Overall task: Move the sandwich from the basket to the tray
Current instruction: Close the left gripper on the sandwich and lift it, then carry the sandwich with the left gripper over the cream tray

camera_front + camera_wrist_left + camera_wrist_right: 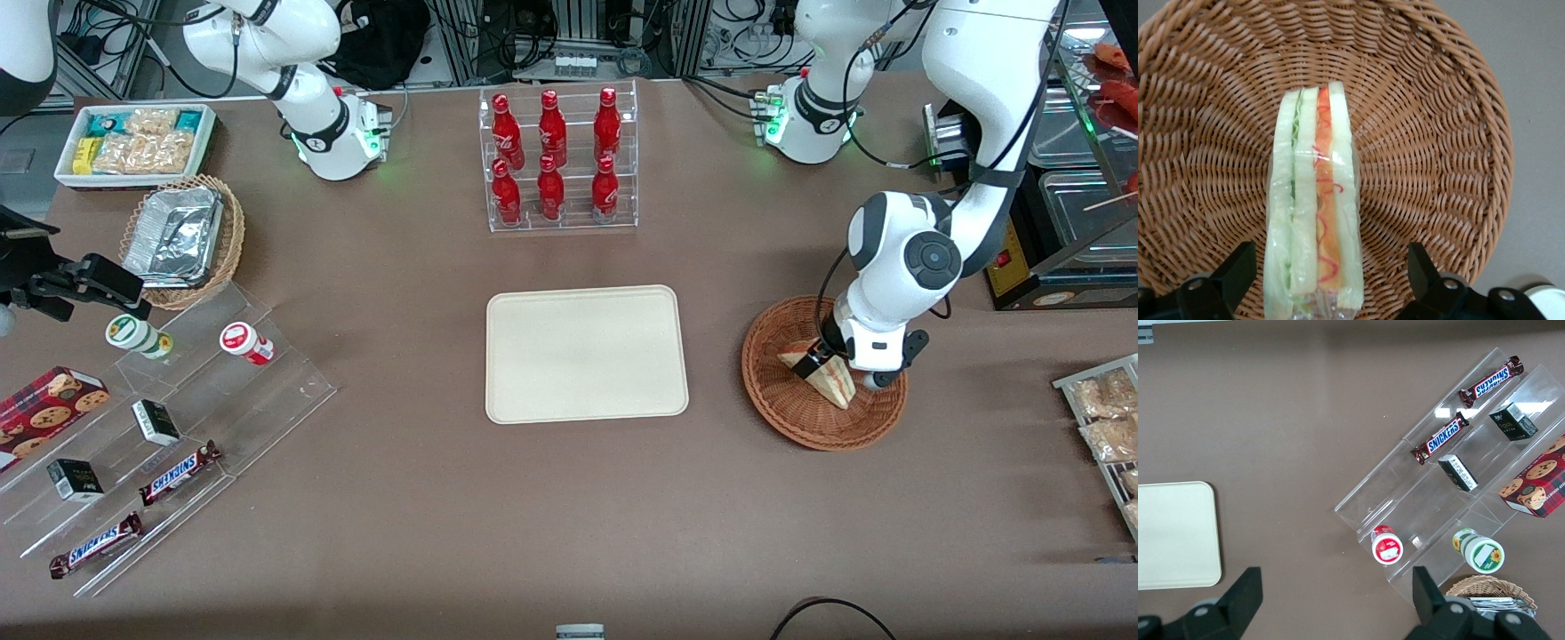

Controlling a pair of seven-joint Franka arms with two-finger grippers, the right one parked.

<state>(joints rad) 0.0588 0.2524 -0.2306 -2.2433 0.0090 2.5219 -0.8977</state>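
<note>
1. Left arm's gripper (1325, 280) is down inside the round reddish-brown woven wicker basket (782, 411), w/ the clear-wrapped triangular white-bread sandwich (1315, 213) straight betw. its two black fingers (1238, 270).
2. Gripper state: spread wide, a clear gap each side of the wedge in the wrist view. Nothing held yet, as far as I can see.
3. Key relation: sandwich stands on edge, orange-red and pale green filling layers facing the wrist cam. Its long axis runs straight away from the gripper, so the fingers face the flat bread sides. Looks lined up for a squeeze across the thin dimension.
4. Sandwich sits in the basket, roughly mid-bowl, toward the working arm's end of the brown surface (427, 551).
5. Target: flat cream-beige rectangular tray (587, 354), bare, mid-surface, well apart from the basket toward the parked arm's end.
6. Readable text: "SNICKERS" on two brown bars (178, 473) on the clear acrylic stepped stand. Red bottles' (551, 124) script too small to read.
</note>
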